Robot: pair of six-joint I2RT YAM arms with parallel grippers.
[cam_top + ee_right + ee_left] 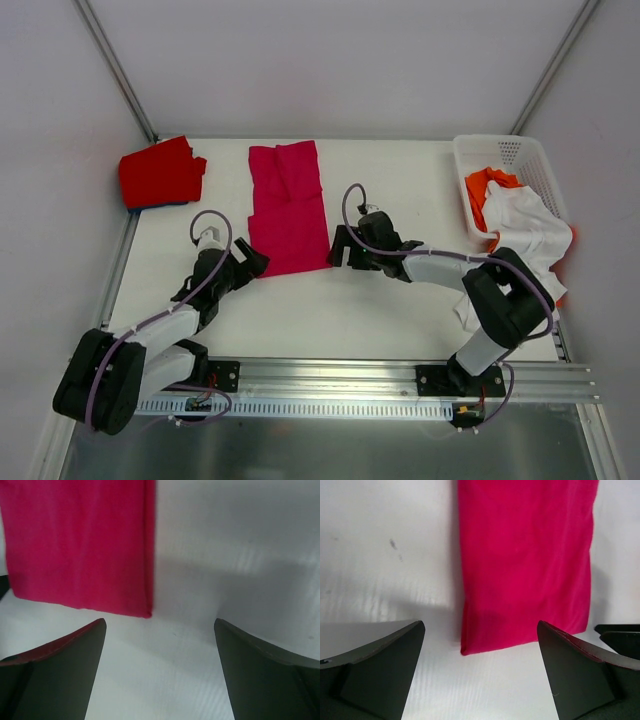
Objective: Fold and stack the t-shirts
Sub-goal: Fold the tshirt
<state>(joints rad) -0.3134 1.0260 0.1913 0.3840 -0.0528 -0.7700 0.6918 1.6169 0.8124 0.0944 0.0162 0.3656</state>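
– Crimson-pink t-shirt (288, 205) centred on tabletop (380, 310), long axis 12–6. Which arm's nearer?
– Equal: left hand (248, 264) at its 7 o'clock corner, right hand (338, 250) at 5. Both wide open, empty.

The left arm (150, 345) and right arm (485, 300) are built of bulky black joints linked by pale grey-white segments, each on a flat black base plate (222, 376). A thin purplish cable (211, 212) loops along each arm. The left gripper (258, 263) and right gripper (336, 250) are black, with broad matte wedge-shaped fingers (380, 670).
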